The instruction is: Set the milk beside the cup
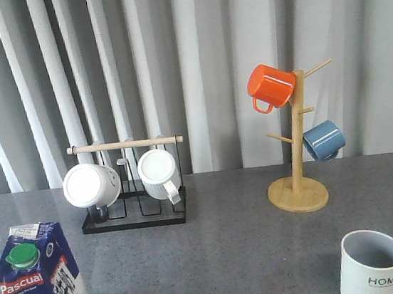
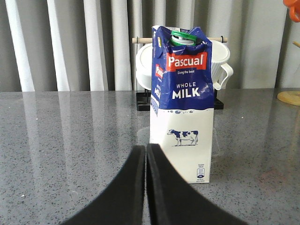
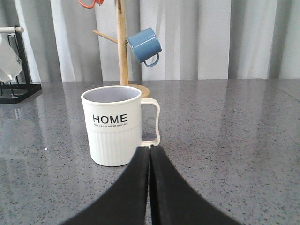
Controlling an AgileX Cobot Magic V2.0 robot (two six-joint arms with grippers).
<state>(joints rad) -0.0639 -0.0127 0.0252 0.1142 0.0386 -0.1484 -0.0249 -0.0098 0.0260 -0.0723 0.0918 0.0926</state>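
Milk (image 2: 182, 105), a blue and white Pascual whole-milk carton with a green cap, stands upright on the grey speckled table (image 1: 231, 250) directly ahead of the left gripper (image 2: 146, 154), whose black fingers are pressed together with nothing between them and point level at the carton, well above the table. Beyond the carton, a black wire rack (image 1: 131, 191) under a wooden bar holds two plain white mugs (image 1: 91, 185). Ahead of the right gripper (image 3: 150, 157), likewise closed and empty, the cup (image 3: 117, 124) lettered "HOME" stands upright, handle turned to one side, well apart from the milk across the table. Farther back from that gripper, a wooden mug tree (image 1: 296, 156) carries an orange mug (image 1: 270, 86) and a blue mug (image 1: 323, 140).
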